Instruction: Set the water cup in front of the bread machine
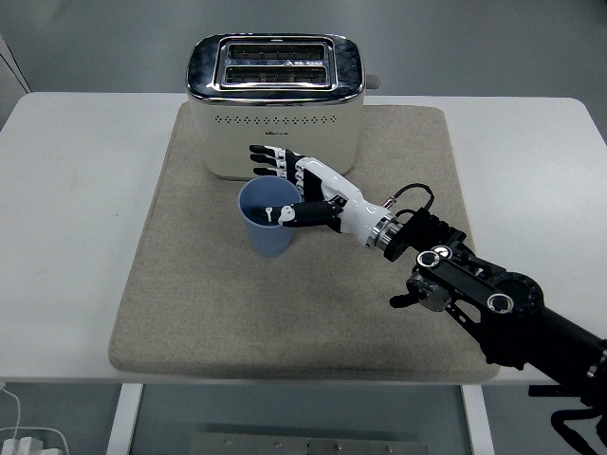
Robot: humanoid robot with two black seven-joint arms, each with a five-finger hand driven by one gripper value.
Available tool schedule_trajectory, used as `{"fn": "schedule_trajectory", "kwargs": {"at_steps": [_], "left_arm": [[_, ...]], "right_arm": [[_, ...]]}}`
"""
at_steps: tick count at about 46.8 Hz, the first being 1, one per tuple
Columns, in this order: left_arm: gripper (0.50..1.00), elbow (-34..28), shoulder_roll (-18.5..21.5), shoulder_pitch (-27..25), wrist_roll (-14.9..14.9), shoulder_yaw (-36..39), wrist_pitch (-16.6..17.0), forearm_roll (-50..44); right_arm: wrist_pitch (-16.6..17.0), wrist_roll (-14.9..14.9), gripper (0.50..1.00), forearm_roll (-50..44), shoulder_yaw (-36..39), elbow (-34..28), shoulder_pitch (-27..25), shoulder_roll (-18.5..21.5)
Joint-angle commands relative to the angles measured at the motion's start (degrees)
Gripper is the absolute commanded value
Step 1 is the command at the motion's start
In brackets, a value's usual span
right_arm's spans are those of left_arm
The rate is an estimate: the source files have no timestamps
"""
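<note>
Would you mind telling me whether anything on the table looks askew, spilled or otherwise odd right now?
Nothing stands out. The blue cup stands upright on the beige mat in front of the toaster, with no spill visible. The right hand is beside the cup, fingers spread.

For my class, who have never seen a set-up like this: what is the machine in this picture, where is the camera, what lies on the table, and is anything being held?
The picture comes from a camera high on the robot itself, looking forward and down over a white table. The black jointed arm coming in from the right is the robot's right arm; it ends in a five-fingered right hand. No left arm shows. On the table lies a beige mat. At the mat's far end stands a cream toaster with two slots on top. Just in front of it a blue cup stands upright on the mat. The hand is at the cup's right side, its thumb against the cup's wall and its fingers spread flat behind the rim, so the grip looks loosened rather than closed.
</note>
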Motion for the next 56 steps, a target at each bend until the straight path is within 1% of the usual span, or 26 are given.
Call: {"fn": "schedule_trajectory", "kwargs": {"at_steps": [1, 8, 12, 15, 20, 23, 27, 30, 32, 36, 39, 44, 49, 52, 56], "left_arm": [[1.0, 0.0, 0.0, 0.0, 0.0, 0.0, 0.0, 0.0], [1.0, 0.0, 0.0, 0.0, 0.0, 0.0, 0.0, 0.0], [1.0, 0.0, 0.0, 0.0, 0.0, 0.0, 0.0, 0.0], [1.0, 0.0, 0.0, 0.0, 0.0, 0.0, 0.0, 0.0], [1.0, 0.0, 0.0, 0.0, 0.0, 0.0, 0.0, 0.0], [1.0, 0.0, 0.0, 0.0, 0.0, 0.0, 0.0, 0.0], [1.0, 0.0, 0.0, 0.0, 0.0, 0.0, 0.0, 0.0], [1.0, 0.0, 0.0, 0.0, 0.0, 0.0, 0.0, 0.0], [1.0, 0.0, 0.0, 0.0, 0.0, 0.0, 0.0, 0.0], [1.0, 0.0, 0.0, 0.0, 0.0, 0.0, 0.0, 0.0], [1.0, 0.0, 0.0, 0.0, 0.0, 0.0, 0.0, 0.0], [1.0, 0.0, 0.0, 0.0, 0.0, 0.0, 0.0, 0.0], [1.0, 0.0, 0.0, 0.0, 0.0, 0.0, 0.0, 0.0], [1.0, 0.0, 0.0, 0.0, 0.0, 0.0, 0.0, 0.0], [1.0, 0.0, 0.0, 0.0, 0.0, 0.0, 0.0, 0.0]], "right_arm": [[0.0, 0.1, 0.921, 0.1, 0.3, 0.0, 0.0, 0.0], [0.3, 0.1, 0.921, 0.1, 0.5, 0.1, 0.4, 0.0], [0.4, 0.5, 0.921, 0.1, 0.5, 0.2, 0.5, -0.9], [1.8, 2.4, 0.921, 0.1, 0.7, 0.2, 0.6, -1.3], [6.2, 5.6, 0.921, 0.1, 1.1, 0.3, 0.8, -3.1], [7.5, 6.4, 0.921, 0.1, 1.8, 0.3, 0.8, -4.0], [7.8, 6.5, 0.921, 0.1, 2.9, 0.3, 0.9, -4.7], [8.0, 6.6, 0.921, 0.1, 3.4, 0.3, 0.9, -6.1], [8.8, 7.0, 0.921, 0.1, 3.4, 0.3, 0.9, -7.0], [11.1, 8.7, 0.921, 0.1, 3.5, 0.3, 0.7, -9.2], [12.8, 10.5, 0.921, 0.6, 3.5, 0.6, 0.2, -11.6], [16.8, 13.7, 0.921, 2.3, 3.1, 0.6, -0.7, -15.6], [20.5, 15.1, 0.921, 2.7, 3.3, 0.5, -2.3, -19.5], [20.9, 15.6, 0.923, 2.7, 3.4, 0.3, -2.7, -21.2], [20.3, 15.6, 0.924, 2.8, 3.6, -0.9, -2.6, -22.1]]}}
